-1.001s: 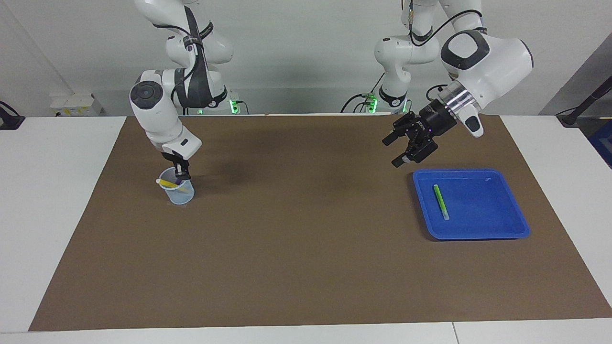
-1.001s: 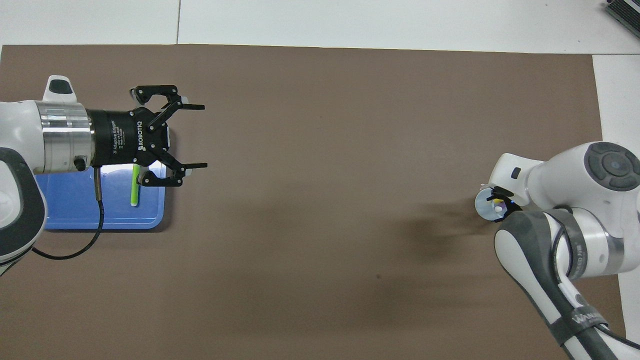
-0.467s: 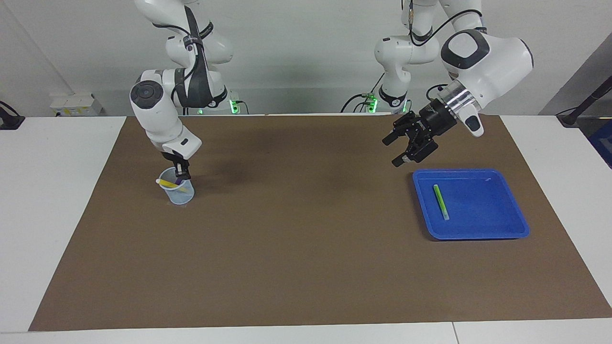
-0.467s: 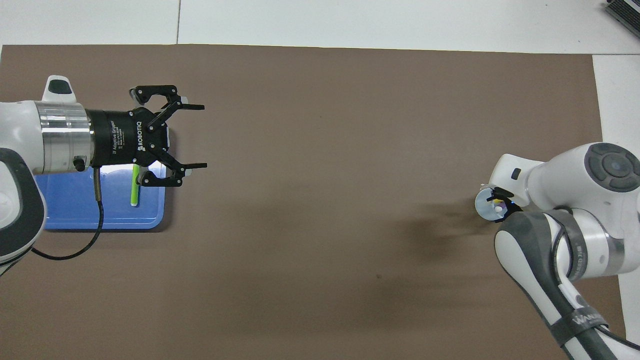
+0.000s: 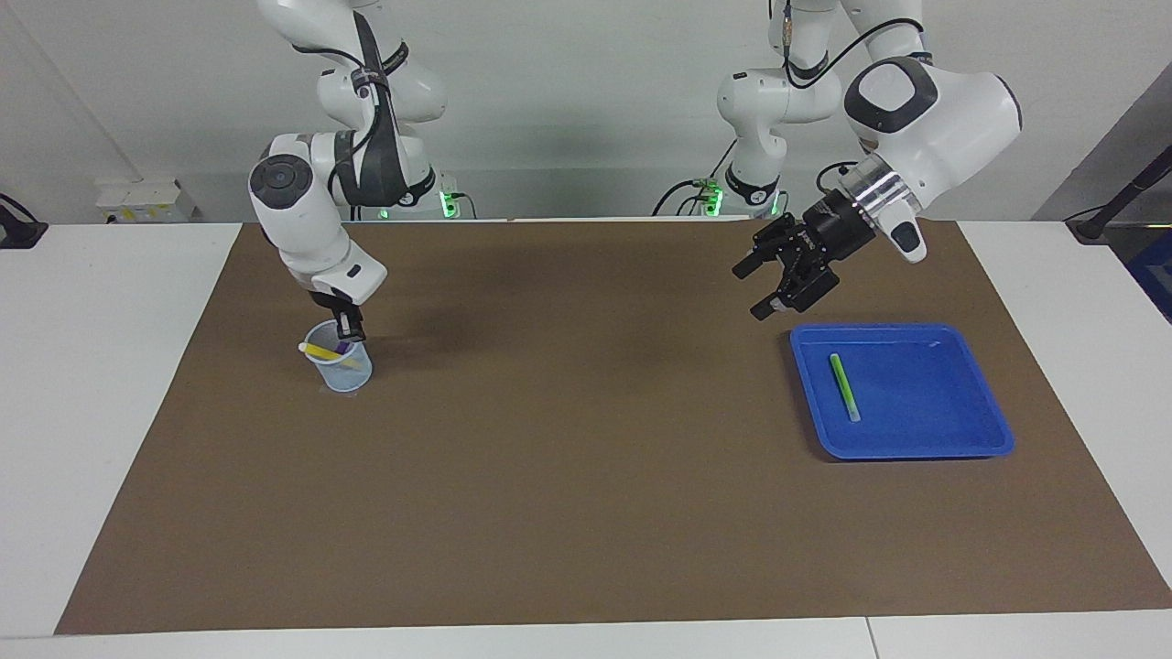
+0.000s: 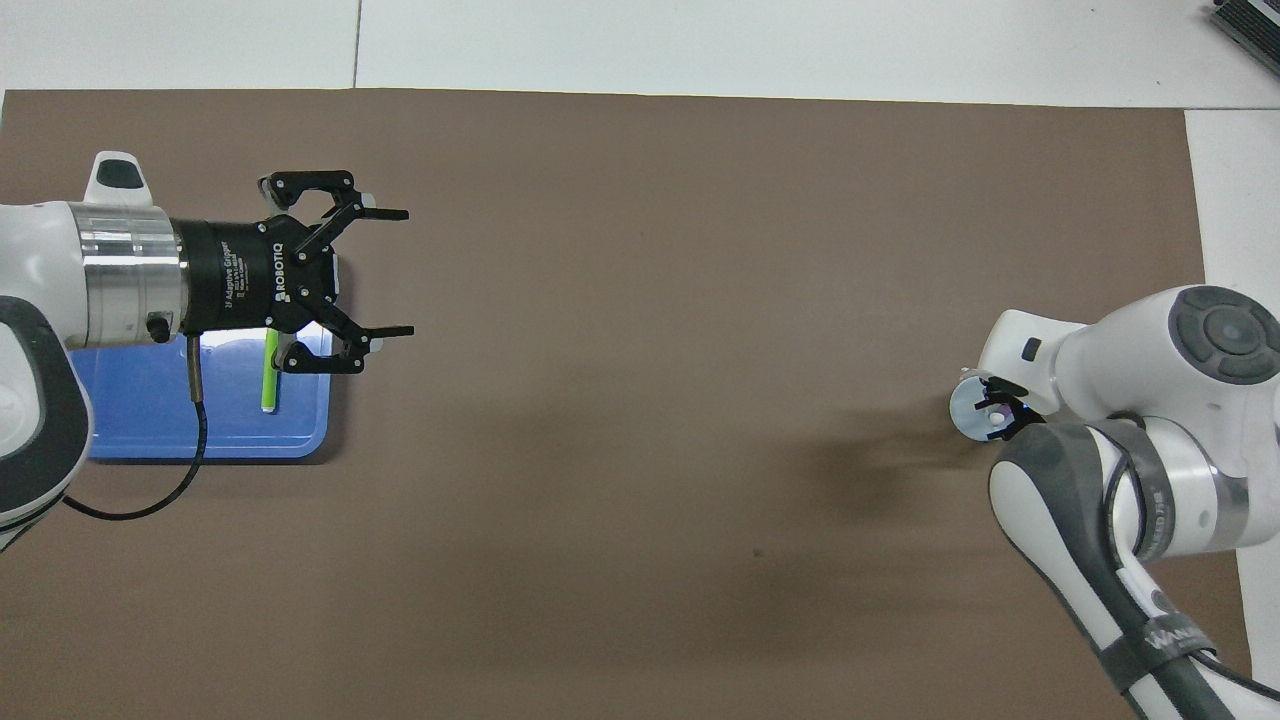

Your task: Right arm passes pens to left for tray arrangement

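The left hand (image 6: 385, 272), marked "ROBOTIQ", hangs spread wide over the tray's (image 6: 130, 430) edge. The right hand (image 5: 345, 334) dips into the cup (image 5: 343, 371); its grip I cannot tell.

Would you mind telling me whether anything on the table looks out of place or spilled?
Nothing stands out. One green pen lies flat in the tray, and the cup stands upright with its pens inside.

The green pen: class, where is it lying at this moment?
The green pen lies alone in the blue tray at the left arm's end of the table, near the tray's edge facing the table's middle.
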{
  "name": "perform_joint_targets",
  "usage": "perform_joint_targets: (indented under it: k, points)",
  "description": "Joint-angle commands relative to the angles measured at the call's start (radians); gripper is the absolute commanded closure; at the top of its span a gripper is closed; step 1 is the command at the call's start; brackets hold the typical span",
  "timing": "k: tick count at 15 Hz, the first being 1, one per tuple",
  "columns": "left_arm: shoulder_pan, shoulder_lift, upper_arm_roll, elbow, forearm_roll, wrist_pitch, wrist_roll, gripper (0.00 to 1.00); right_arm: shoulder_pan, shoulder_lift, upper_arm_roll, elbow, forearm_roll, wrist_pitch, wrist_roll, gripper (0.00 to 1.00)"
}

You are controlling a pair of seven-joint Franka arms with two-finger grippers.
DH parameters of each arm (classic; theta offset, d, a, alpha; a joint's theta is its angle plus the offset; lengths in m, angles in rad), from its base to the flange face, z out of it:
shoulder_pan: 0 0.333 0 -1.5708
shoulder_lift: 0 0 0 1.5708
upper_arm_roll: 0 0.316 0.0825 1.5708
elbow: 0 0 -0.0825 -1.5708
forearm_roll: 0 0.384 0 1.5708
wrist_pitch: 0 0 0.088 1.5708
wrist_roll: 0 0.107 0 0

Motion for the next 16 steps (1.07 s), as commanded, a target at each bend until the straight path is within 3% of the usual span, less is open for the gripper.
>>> perform_joint_targets:
  k: [1, 3, 11, 16]
  points:
    - [0.010, -0.037, 0.000, -0.042, -0.023, 0.000, 0.014, 0.00, -0.018, -0.033, 0.006, -0.030, 0.011, 0.010, -0.032, 0.86]
    - [0.010, -0.037, 0.000, -0.042, -0.023, 0.000, 0.014, 0.00, -0.020, -0.033, 0.006, -0.030, 0.011, 0.008, -0.029, 1.00]
    - [0.010, -0.039, 0.001, -0.042, -0.021, 0.000, 0.012, 0.01, -0.020, -0.031, 0.004, 0.005, 0.011, -0.027, -0.021, 1.00]
    - [0.010, -0.039, 0.000, -0.043, -0.021, 0.000, 0.011, 0.01, -0.015, -0.057, 0.007, 0.082, 0.014, -0.145, 0.114, 1.00]
